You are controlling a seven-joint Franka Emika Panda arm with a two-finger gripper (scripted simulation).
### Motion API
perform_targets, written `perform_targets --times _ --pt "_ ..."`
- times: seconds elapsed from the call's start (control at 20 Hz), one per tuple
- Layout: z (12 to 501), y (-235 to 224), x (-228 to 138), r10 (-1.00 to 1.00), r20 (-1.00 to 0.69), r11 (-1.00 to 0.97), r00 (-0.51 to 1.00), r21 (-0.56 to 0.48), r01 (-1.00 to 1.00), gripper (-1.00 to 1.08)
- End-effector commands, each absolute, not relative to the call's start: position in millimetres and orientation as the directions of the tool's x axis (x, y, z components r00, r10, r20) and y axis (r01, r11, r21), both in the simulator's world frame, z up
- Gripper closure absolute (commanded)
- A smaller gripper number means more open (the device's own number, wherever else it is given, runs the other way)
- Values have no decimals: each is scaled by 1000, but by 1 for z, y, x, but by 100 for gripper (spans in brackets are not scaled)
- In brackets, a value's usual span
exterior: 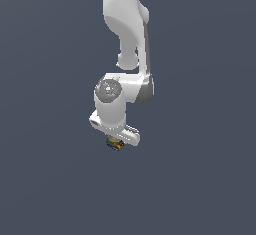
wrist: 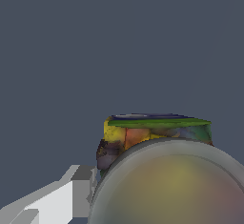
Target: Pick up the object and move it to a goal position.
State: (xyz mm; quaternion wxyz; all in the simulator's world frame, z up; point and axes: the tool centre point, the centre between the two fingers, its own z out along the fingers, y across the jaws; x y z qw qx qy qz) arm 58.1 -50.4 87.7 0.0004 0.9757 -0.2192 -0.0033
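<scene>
- From the exterior view the white arm (exterior: 124, 54) comes down from the top of the picture, and the body of its hand hides the fingers (exterior: 116, 143).
- Only a sliver of the can (exterior: 115, 144) shows there, peeking out directly under the hand, its coloured label just visible against the plain grey-blue worktop (exterior: 45, 179).
- The wrist view fills in what that one misses: the can (wrist: 162, 170) sits very close to the camera, its dull round metallic top taking up much of the frame, with a band of green, yellow and red label behind it.
- One pale finger (wrist: 57, 201) lies beside the can, near its side; whether it touches I cannot tell.
- The other finger is out of sight, so I cannot tell whether the hand is gripping the can or standing open around it.
</scene>
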Motion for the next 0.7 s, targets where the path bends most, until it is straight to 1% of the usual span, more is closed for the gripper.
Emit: perform_targets --times 0.0,0.2,0.65 --pt "105 -50 53 -428 -1 -904 904 0 -428 108" --pt "135 -49 40 -428 -1 -904 904 0 -428 108" --pt "219 -46 4 -428 -1 -904 904 0 -428 108"
